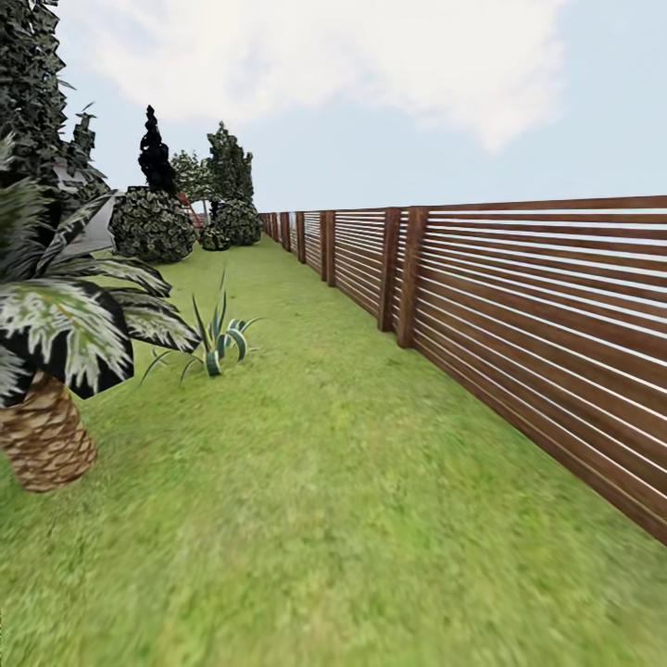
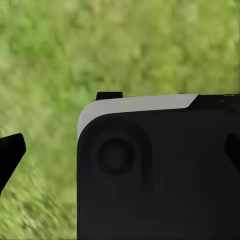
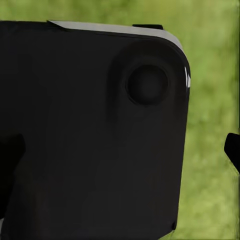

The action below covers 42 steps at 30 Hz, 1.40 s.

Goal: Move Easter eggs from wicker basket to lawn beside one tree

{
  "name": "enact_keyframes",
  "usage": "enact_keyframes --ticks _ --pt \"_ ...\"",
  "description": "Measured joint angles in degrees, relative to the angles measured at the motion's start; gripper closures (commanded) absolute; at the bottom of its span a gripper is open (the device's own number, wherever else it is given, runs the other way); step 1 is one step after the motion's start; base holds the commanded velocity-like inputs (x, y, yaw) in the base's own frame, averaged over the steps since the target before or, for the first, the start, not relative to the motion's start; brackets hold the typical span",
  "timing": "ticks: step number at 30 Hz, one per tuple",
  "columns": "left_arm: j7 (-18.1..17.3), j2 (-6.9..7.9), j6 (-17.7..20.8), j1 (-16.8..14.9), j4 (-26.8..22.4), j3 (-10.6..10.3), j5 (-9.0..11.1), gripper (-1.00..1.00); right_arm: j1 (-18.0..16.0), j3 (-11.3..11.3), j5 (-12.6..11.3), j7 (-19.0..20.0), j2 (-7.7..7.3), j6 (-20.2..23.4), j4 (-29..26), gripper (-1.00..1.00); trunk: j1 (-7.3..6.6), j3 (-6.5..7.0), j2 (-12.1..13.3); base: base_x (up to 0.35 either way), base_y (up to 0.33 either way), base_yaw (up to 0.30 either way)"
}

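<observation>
Garden view: lawn (image 1: 352,482) runs forward along a brown slat fence (image 1: 519,306) on the right, under pale sky with cloud. Palm (image 1: 46,371) with a scaly brown trunk sits close on the left, a small striped spiky plant (image 1: 218,338) just past it. Round bushes (image 1: 153,225) and dark conifers stand far back, one of them an all-black tree (image 1: 155,153). No pale-trunk tree that I can make out from here.

Eggs and basket aren't in these frames, so the robot looks to be in transit. Can't say where they are.

Wrist views: left one has a dark robot body panel (image 2: 160,170) with a pale top edge over blurred grass, plus a black tip of the left end effector (image 2: 11,152) at the frame edge. Right one has the same sort of panel (image 3: 95,130), with a dark tip of the right end effector (image 3: 232,150) at the edge. Only those slivers of the fingers visible, so can't tell if either is spread or pressed together. Nothing seen pinched.

Handling, judgement only: eggs are probably light, rigid, smooth and rounded, so slippery. Best taken across the widest middle with even finger contact and modest force, one at a time. Basket is likely light too and may shift or tip if nudged while reaching in. Eggs could roll once on the grass, so set them down gently and close to the trunk.

No brands, labels or readable writing anywhere.
</observation>
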Motion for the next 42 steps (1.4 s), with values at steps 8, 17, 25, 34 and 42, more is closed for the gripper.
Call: enact_keyframes --ticks 8,17,25,34,42 --pt "0.0 0.01 -0.2 0.0 0.0 0.0 0.0 -1.00 0.0 0.0 0.0 0.0 0.00 -0.2 0.0 -1.00 0.00 0.00 0.0 0.318 -0.001 0.066" --pt "0.0 0.01 -0.2 0.0 0.0 0.1 0.0 -1.00 0.0 -0.1 -0.1 0.0 0.00 -0.3 0.1 -1.00 0.00 0.00 0.0 0.318 -0.032 0.006" --pt "0.0 0.01 -0.2 0.0 0.0 0.0 0.0 -1.00 0.0 -0.2 -0.1 0.0 0.00 -0.3 0.1 -1.00 0.00 0.00 0.0 0.318 -0.083 0.065" --pt "0.0 0.01 -1.1 0.0 0.1 0.0 0.0 -1.00 0.0 -0.2 -0.1 0.0 0.00 -0.3 0.1 -1.00 0.00 0.00 0.0 0.318 -0.107 0.015" --pt "0.0 0.01 -1.2 0.0 0.1 0.0 0.0 -1.00 0.0 -0.2 -0.1 0.0 0.00 -0.3 0.1 -1.00 0.00 0.00 0.0 0.318 -0.110 0.067"
